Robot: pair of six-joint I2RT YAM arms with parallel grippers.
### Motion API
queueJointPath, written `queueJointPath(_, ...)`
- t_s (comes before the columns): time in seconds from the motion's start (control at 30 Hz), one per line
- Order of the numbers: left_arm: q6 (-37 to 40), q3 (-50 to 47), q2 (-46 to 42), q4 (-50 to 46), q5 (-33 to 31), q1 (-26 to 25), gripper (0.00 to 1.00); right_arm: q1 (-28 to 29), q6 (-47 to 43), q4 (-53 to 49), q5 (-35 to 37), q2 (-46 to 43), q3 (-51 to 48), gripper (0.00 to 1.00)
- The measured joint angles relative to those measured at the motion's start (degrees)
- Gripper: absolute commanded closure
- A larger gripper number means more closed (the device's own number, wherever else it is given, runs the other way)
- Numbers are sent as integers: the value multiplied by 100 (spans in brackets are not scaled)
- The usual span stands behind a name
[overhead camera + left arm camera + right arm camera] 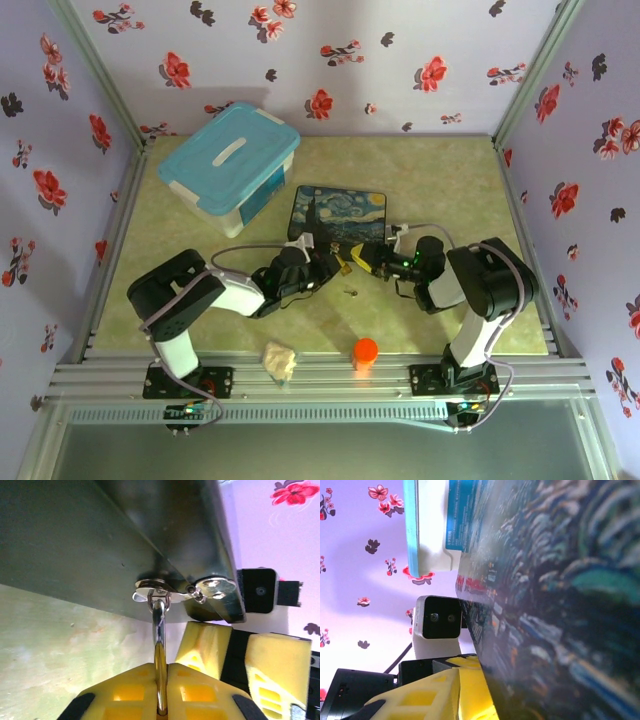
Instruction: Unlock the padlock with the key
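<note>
The padlock (160, 645) shows edge-on in the left wrist view, its thin silver shackle threaded through the metal hasp (155, 587) on the painted box (100, 540). My left gripper (163, 669) is shut on the padlock's shackle. In the top view both grippers meet at the box's front edge: left gripper (325, 266), right gripper (362, 258). The right gripper's yellow fingers (207, 645) stand apart, open, with nothing seen between them. A very small key (351, 291) lies on the table just in front of the grippers.
The painted box (340, 214) lies mid-table, and its side looms close in the right wrist view (560, 605). A blue-lidded plastic bin (232, 158) stands at the back left. An orange cap (366, 349) and a crumpled cream lump (280, 360) sit near the front rail.
</note>
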Motion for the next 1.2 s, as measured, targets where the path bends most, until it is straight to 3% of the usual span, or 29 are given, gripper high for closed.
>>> queueJointPath(0.2, 509, 258, 184, -468, -28, 0, 100, -11, -549, -584, 317, 74, -28, 69)
queueJointPath(0.3, 671, 407, 337, -470, -28, 0, 100, -11, -977, -1335, 564, -160, -35, 69)
queueJointPath(0.53, 988, 476, 424, -533, -28, 28, 82, 573, -2837, -5136, 2004, -2216, 636, 66)
queueJointPath(0.77, 1266, 505, 424, -697, -31, 59, 64, 1056, -4142, -7405, 3167, -3038, 1261, 61)
queueJointPath(0.9, 1327, 424, 350, -726, -31, 87, 56, 1735, -4793, -8087, 3842, -3139, 1314, 61)
queueJointPath(1.03, 1353, 199, 85, -942, -46, 125, 49, 2317, -5477, -8150, 4074, -3427, 1250, 61)
queueJointPath(1.2, 1373, -83, -299, -1130, -61, 153, 45, 2420, -5746, -8135, 4179, -3309, 1248, 62)
